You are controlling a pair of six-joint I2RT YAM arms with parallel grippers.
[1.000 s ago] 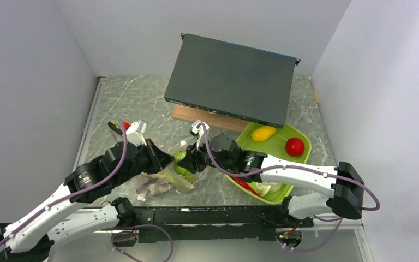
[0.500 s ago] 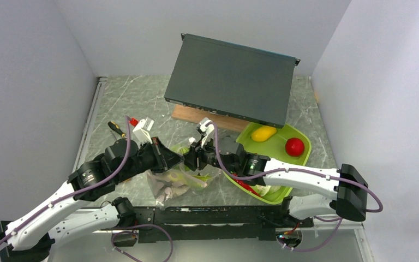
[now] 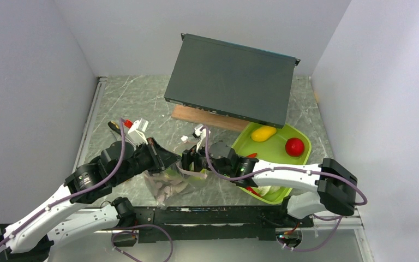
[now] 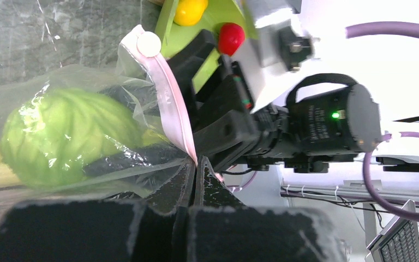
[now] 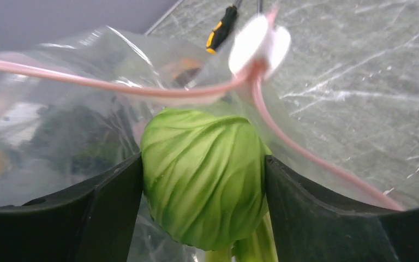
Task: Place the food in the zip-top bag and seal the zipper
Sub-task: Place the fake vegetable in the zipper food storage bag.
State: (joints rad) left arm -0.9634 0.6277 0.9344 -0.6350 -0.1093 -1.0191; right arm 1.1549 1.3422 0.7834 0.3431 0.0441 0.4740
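We note the bag lying on the table just left of the tray, its mouth turned toward the tray. The left claw is closed, its tips pinching the pink zipper at the bag's mouth; the white slider sits at the strip's end. The right claw reaches from the tray side into the bag's mouth and is opening to release the cabbage, with both fingers against its sides. In the right wrist view the two halves of the zipper stand apart around the cabbage, so the mouth is unsealed. Through the plastic we see pale pieces lower in the bag, on the side away from the tray; we cannot tell which foods they are. The tomato and the yellow fruit lie on the far part of the tray, near each other but apart. A screwdriver lies well left of the tray, beyond the bag.
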